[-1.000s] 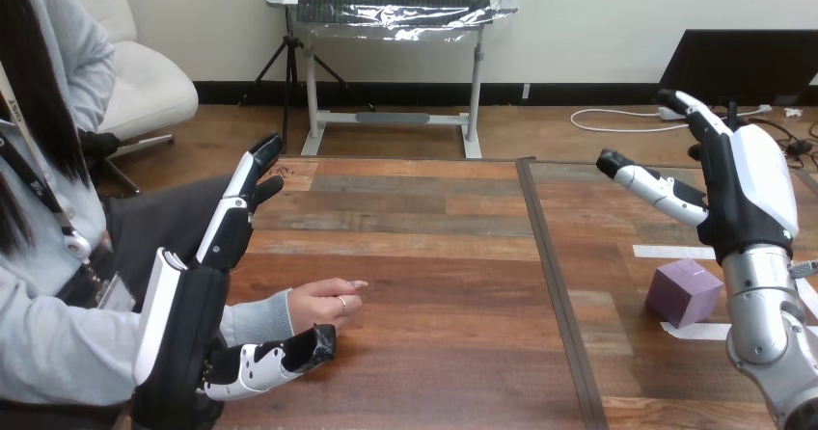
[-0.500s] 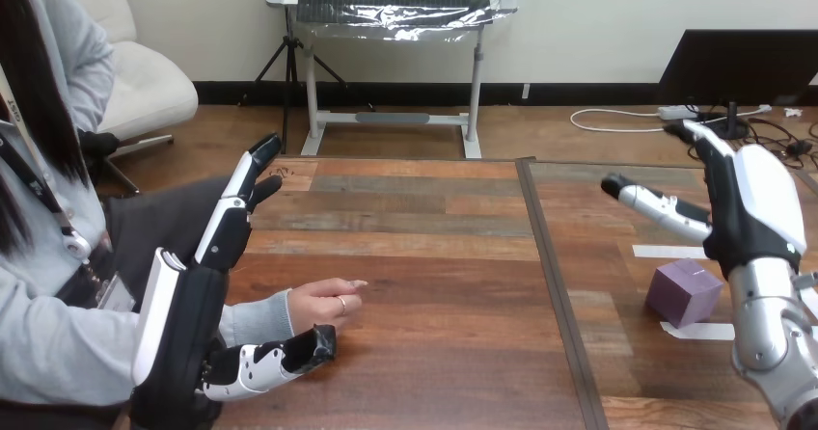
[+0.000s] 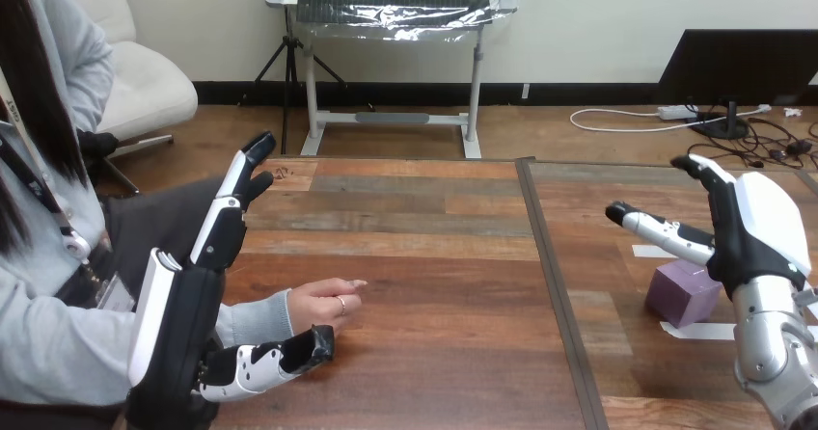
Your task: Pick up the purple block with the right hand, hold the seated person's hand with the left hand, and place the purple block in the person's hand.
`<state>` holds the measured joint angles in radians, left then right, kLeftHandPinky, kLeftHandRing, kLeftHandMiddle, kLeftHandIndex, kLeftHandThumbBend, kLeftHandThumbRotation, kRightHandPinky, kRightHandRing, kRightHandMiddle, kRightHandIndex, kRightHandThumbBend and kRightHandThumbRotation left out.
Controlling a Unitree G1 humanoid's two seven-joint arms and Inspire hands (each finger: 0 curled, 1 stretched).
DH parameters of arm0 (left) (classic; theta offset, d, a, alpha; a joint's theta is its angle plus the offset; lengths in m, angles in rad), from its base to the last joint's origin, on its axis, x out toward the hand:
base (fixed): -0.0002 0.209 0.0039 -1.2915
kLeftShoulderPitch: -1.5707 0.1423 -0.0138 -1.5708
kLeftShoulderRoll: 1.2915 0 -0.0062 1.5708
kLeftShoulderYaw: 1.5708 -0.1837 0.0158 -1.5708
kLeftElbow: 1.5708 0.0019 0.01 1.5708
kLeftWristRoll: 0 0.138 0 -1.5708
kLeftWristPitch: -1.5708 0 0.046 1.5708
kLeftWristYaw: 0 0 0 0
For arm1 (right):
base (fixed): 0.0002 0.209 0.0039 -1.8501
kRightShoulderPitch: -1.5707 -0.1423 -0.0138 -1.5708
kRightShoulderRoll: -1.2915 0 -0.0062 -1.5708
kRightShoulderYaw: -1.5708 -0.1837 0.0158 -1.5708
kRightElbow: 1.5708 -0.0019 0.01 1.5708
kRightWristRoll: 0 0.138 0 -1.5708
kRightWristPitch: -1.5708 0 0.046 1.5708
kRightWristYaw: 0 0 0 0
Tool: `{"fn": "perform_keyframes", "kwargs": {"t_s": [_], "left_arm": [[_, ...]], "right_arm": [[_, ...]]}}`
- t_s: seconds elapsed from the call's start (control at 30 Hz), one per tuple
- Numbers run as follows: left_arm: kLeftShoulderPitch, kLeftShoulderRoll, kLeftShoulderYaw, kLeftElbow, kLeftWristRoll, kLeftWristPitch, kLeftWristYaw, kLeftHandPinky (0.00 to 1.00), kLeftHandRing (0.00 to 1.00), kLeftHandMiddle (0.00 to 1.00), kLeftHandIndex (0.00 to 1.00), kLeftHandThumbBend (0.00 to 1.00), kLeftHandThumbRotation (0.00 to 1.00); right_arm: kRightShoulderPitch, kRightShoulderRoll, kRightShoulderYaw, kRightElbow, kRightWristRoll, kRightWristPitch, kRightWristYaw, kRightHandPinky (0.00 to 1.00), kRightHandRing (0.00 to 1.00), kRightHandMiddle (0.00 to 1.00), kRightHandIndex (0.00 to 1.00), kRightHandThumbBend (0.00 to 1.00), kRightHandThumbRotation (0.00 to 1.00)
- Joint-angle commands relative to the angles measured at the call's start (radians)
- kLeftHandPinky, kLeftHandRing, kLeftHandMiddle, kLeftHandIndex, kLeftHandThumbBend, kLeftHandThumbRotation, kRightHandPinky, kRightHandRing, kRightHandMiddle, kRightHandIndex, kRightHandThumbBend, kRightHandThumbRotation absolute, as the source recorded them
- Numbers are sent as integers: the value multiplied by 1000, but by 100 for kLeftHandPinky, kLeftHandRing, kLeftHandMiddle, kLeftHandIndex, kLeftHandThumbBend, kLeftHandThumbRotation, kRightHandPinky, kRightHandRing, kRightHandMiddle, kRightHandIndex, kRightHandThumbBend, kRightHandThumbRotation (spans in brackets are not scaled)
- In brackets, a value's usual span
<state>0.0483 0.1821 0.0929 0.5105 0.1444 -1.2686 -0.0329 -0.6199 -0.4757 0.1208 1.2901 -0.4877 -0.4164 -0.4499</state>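
I see the block (image 3: pixel 681 293) as a small purple cube with a paler top face and darker sides. It stands on the right part of the table (image 3: pixel 434 256), between two strips of white tape (image 3: pixel 696 331), and it touches the nearer strip. My right hand (image 3: pixel 757 223) is over the block and a little to its right, and the wrist hides the block's far right corner. The fingers (image 3: pixel 709 174) of this hand are straight and close together and point away from me. The thumb (image 3: pixel 661 229) is stretched out to the left, above the block, so the hand is spread and grips nothing. I cannot tell whether any part of it touches the block. At the left, the person's hand (image 3: pixel 323 303) rests on the table, relaxed. My left hand (image 3: pixel 178 324) is held on edge, near the person's wrist in my view, with straight fingers (image 3: pixel 227 223) that point up and forward. Its thumb (image 3: pixel 275 361) shows in front of the wrist. It is not curled round the wrist, and I cannot tell if they touch.
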Motion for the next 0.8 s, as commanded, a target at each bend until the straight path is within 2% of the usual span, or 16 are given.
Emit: {"fn": "perform_keyframes", "kwargs": {"t_s": [0.0, 0.13, 0.77], "left_arm": [[-24, 11, -8, -43, -20, -28, 0, 92, 97, 98, 95, 100, 74], [-21, 17, -12, -47, -29, -28, -4, 92, 98, 98, 95, 100, 73], [-8, 13, -10, -54, -47, -42, -9, 91, 96, 98, 95, 100, 72]], "right_arm": [[-85, -12, -6, 3, 24, 17, 24, 75, 87, 87, 86, 98, 76], [-81, -11, -17, 11, 48, 37, 60, 76, 88, 88, 87, 97, 77], [-53, -12, -24, 29, 89, 86, 93, 73, 85, 86, 85, 100, 81]]}}
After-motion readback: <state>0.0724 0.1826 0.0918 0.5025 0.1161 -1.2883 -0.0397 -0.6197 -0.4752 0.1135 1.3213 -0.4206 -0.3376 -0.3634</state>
